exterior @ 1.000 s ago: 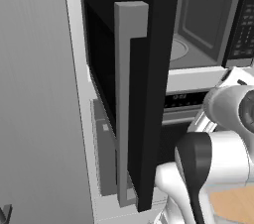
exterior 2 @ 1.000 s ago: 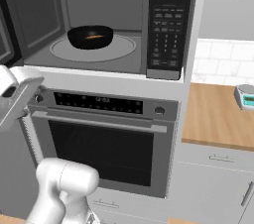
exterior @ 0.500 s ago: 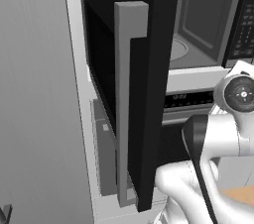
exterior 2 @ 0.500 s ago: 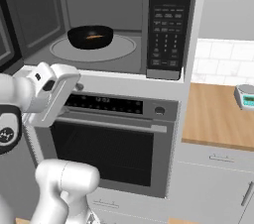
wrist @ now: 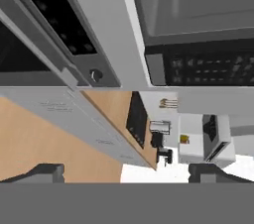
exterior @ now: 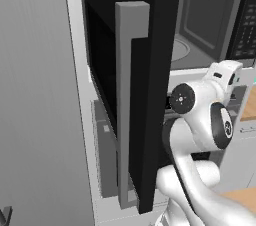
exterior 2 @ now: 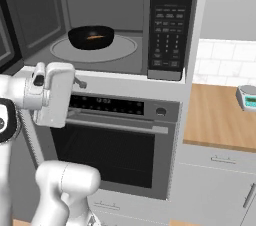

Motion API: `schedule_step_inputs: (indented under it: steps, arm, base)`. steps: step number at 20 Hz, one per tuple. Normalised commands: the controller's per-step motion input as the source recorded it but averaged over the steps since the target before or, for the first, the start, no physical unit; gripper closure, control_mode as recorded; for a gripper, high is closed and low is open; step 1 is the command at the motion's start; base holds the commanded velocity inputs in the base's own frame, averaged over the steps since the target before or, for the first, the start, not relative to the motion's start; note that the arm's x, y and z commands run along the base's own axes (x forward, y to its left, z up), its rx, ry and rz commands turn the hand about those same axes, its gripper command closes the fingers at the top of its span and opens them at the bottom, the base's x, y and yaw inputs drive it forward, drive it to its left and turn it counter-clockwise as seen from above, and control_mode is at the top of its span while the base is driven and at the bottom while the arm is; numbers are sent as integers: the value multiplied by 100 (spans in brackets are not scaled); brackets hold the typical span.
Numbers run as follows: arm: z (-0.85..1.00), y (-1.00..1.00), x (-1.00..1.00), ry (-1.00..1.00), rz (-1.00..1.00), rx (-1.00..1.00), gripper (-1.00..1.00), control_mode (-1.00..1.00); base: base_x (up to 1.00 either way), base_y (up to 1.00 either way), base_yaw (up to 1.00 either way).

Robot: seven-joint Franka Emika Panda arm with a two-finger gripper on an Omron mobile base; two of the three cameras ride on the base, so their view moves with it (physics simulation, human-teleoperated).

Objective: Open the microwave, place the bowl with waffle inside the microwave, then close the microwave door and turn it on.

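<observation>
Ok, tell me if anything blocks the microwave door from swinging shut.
The robot arm does. The microwave door stands wide open; the bowl sits fully inside on the turntable, and the open hand is in the door's path.

A glossy white arm (exterior: 200, 120) of rounded segments (dark joint bands, round grey caps).

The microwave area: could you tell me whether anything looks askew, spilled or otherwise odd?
Nothing stands out. The black bowl sits upright on the round turntable inside the large black microwave, no spill visible. The wide black microwave door stands open.
</observation>
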Motion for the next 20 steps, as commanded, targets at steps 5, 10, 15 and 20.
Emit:
schedule_step_inputs:
  steps: [5, 10, 15, 20]
  arm:
    - [-68, -18, 23, 0, -19, -39, -100, -100]
    - [-79, 0, 12, 0, -14, -36, -100, -100]
    - [-54, 50, -52, -8, -2, -26, -100, -100]
    - [-29, 72, -93, -18, 0, -22, -100, -100]
  base:
    - [0, 0, 0]
    - [0, 0, 0]
    - [0, 0, 0]
    - [0, 0, 0]
